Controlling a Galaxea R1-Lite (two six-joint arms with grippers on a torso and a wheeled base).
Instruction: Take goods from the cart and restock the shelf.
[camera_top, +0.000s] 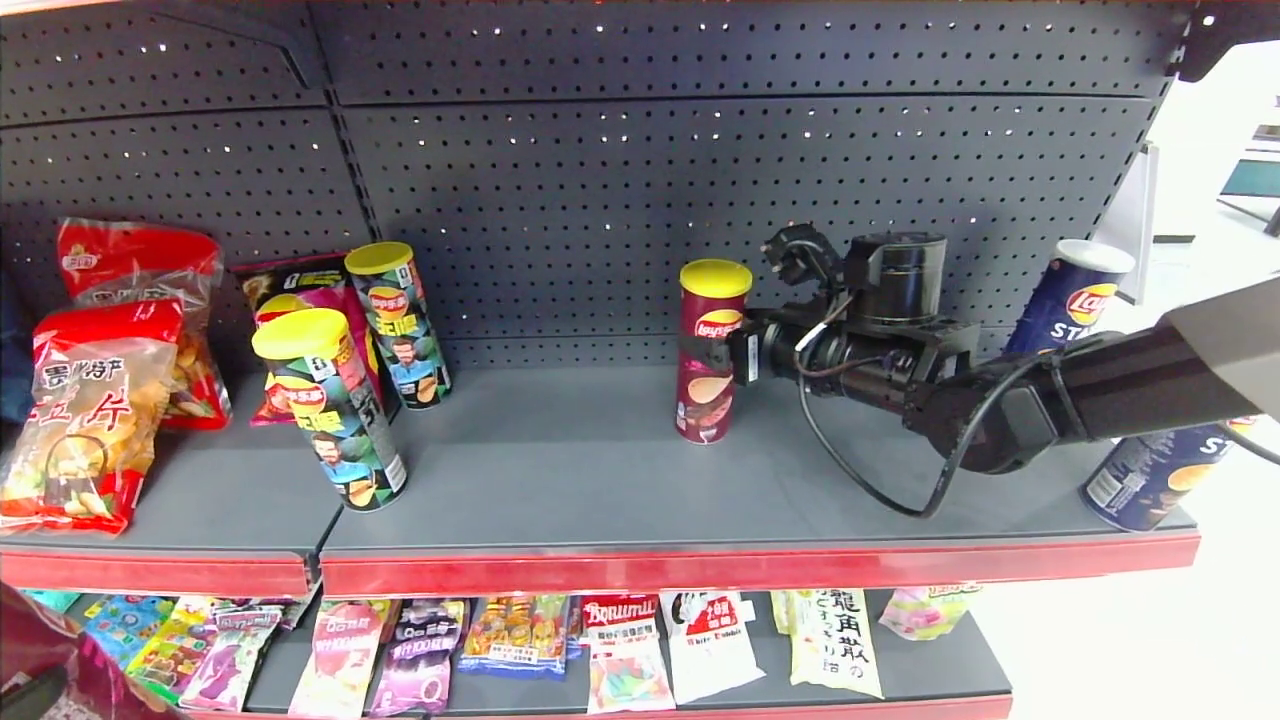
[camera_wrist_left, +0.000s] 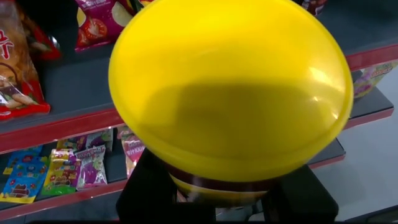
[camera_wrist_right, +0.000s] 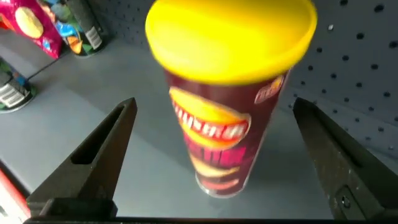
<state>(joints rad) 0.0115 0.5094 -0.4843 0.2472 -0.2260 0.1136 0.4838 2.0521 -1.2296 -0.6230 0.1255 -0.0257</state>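
while the maroon can (camera_top: 712, 350) stands upright inside the spread right gripper (camera_wrist_right: 214, 109), at nine o'clock from that arm, the left gripper (camera_wrist_left: 217, 199) seemingly pinches a second can (camera_wrist_left: 230, 87).

Maroon yellow-lidded chip can (camera_top: 711, 352) upright on shelf (camera_top: 560, 470), 3 o'clock of green cans (camera_top: 335, 420); second can (camera_wrist_left: 230, 93) in left gripper (camera_wrist_left: 224, 196).
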